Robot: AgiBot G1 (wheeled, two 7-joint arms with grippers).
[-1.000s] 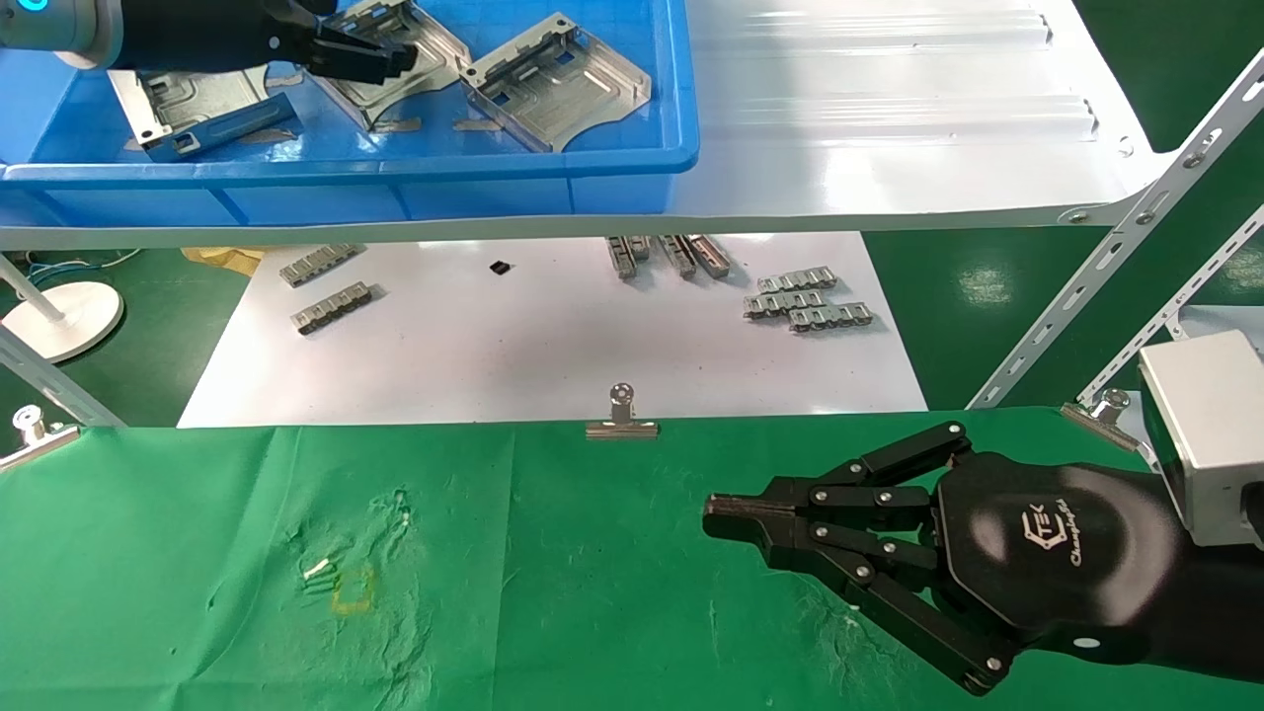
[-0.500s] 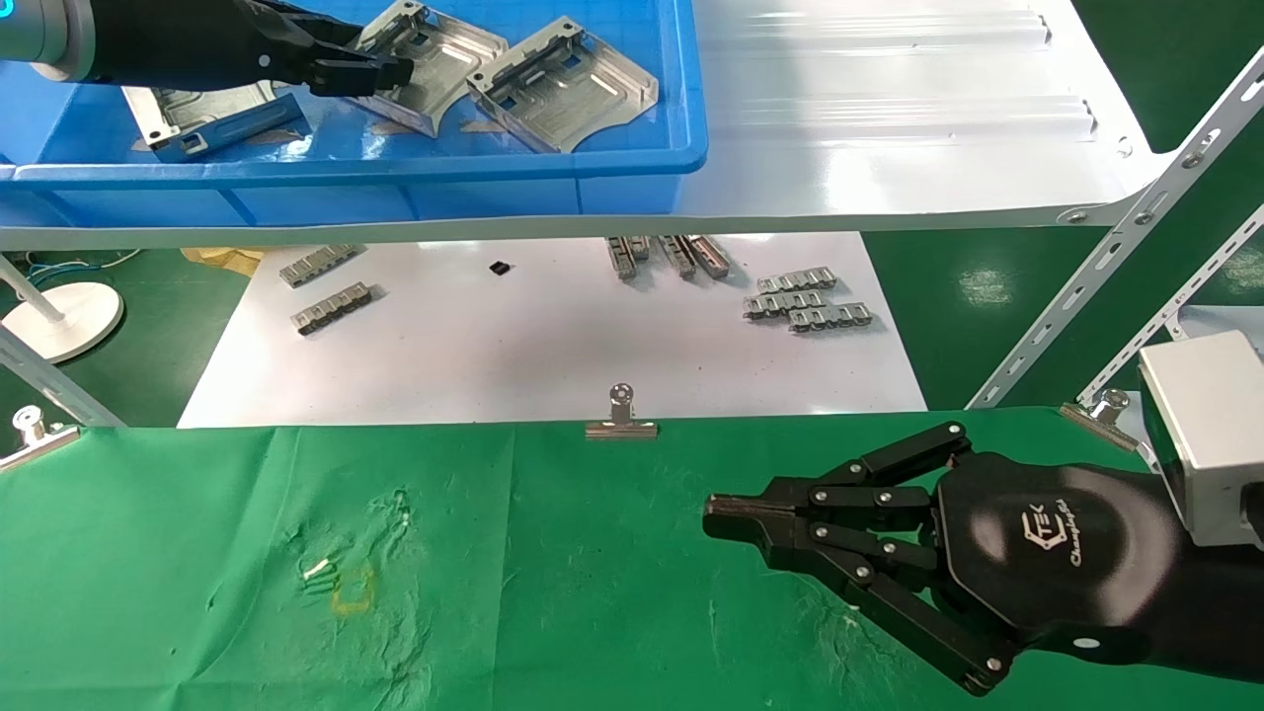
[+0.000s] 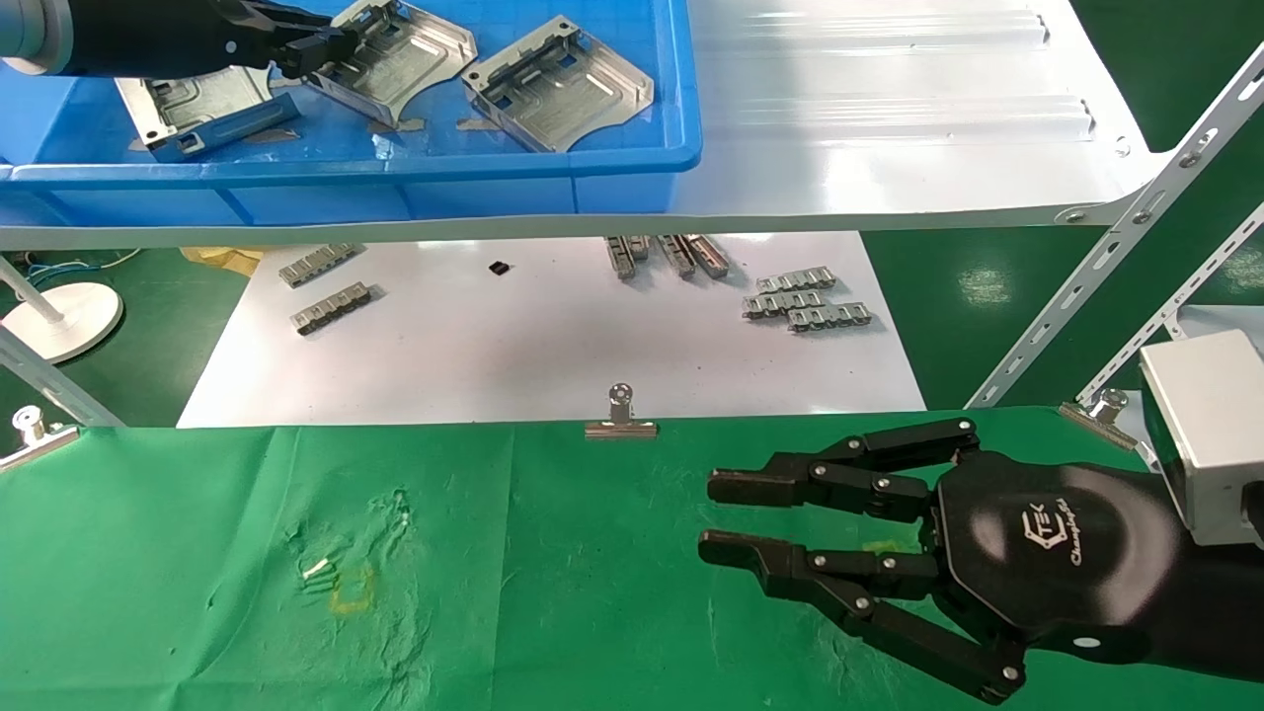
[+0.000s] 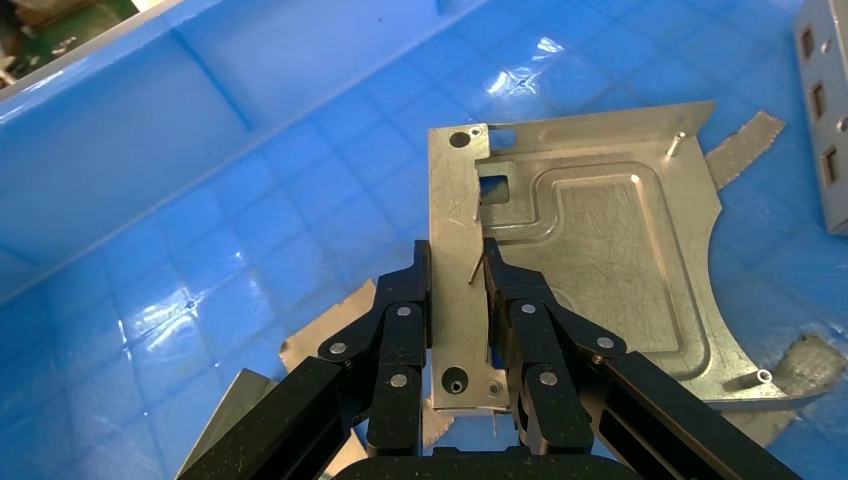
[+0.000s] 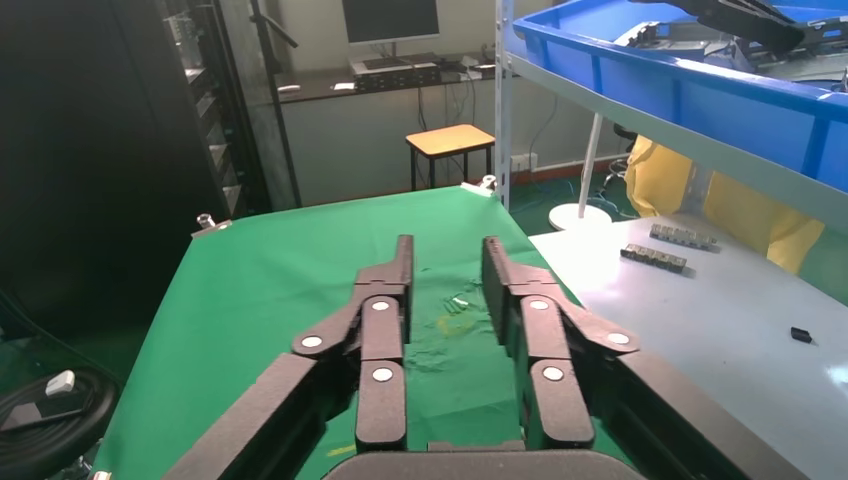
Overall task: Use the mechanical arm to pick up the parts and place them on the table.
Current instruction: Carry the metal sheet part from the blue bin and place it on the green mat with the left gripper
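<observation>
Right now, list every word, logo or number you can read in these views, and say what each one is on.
"TEK": white logo on the black palm of the right gripper, which is open over the green table.
A line of white script under that logo: too small to read with confidence.
The part clamped by the left gripper in the blue bin: no text visible.

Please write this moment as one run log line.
left hand: shut on part, inside blue bin | right hand: open, above green table | part not yet placed

left gripper (image 4: 458, 275) clamped, right gripper (image 3: 726, 513) parted
</observation>
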